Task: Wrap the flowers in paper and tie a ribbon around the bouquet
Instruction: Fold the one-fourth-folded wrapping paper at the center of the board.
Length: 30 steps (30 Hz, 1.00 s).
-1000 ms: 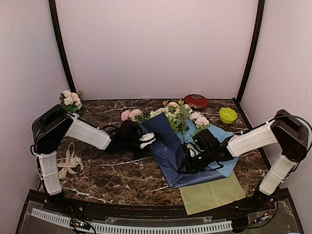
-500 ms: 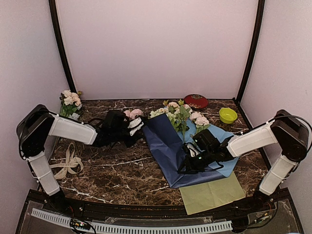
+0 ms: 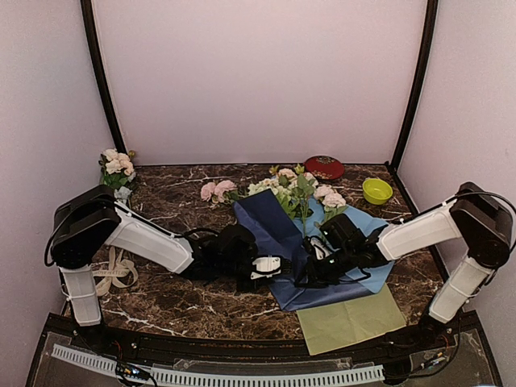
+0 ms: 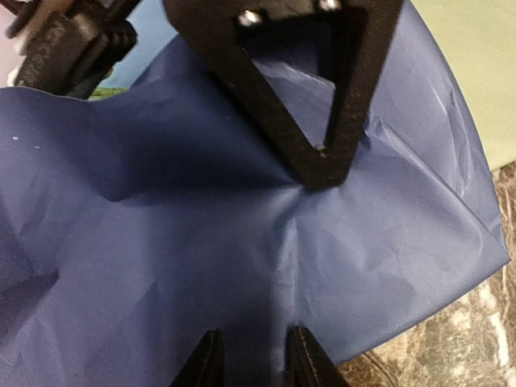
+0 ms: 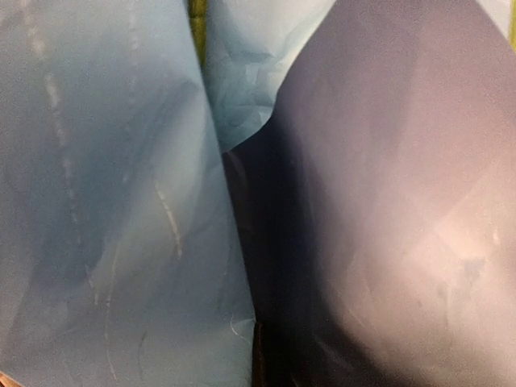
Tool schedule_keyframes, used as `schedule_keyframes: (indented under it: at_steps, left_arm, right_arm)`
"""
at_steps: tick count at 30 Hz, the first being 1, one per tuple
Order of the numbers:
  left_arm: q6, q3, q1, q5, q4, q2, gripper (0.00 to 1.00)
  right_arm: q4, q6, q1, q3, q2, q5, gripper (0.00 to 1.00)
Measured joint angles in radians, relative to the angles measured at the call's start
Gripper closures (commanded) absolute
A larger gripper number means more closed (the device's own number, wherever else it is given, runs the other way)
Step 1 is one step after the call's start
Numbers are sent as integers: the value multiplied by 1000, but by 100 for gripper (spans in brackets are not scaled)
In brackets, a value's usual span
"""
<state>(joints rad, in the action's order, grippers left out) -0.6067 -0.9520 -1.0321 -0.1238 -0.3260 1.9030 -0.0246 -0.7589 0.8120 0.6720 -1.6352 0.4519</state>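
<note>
The paper (image 3: 278,230) lies mid-table, navy face up, its left part folded over the long stems. The flowers (image 3: 294,189) stick out at its far end. My right gripper (image 3: 309,278) is shut on the paper near its front; in the left wrist view it (image 4: 322,171) pinches the sheet and creases spread from the tip. My left gripper (image 3: 270,264) is at the paper's near-left edge, open, its fingertips (image 4: 211,361) over navy paper (image 4: 161,242) with nothing clamped. The right wrist view shows only paper (image 5: 105,201), very close. The ribbon (image 3: 113,270) lies at the left.
A yellow-green sheet (image 3: 351,318) lies under the paper's front right corner. One loose pink flower (image 3: 218,190) lies left of the paper, and another bunch (image 3: 117,165) stands in the back left corner. A red tin (image 3: 324,167) and a green bowl (image 3: 376,190) are at the back right.
My left arm swung back toward the loose pink flower, then came forward to the paper's near-left edge. The paper's left flap lies about where it did before. The right gripper stayed put.
</note>
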Motion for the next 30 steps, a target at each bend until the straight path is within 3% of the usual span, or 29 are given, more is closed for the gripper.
schedule_keyframes:
  at_steps: [4, 9, 18, 23, 30]
  left_arm:
    - [-41, -3, -15, 14, 33, 11, 71]
    - [-72, -11, -18, 13, 49, 11, 72]
    - [-90, -14, -18, 9, 58, 11, 73]
    - [-89, -14, -18, 8, 57, 11, 72]
    - [-66, -16, -18, -4, 48, 10, 61]
  right_arm:
    - [3, -15, 2, -9, 22, -8, 81]
    - [42, -28, 5, -16, 102, -62, 78]
    - [102, -30, 3, -18, 178, -151, 100]
    - [101, -36, 3, -33, 161, -154, 100]
    - [68, -65, 3, -79, 156, -154, 100]
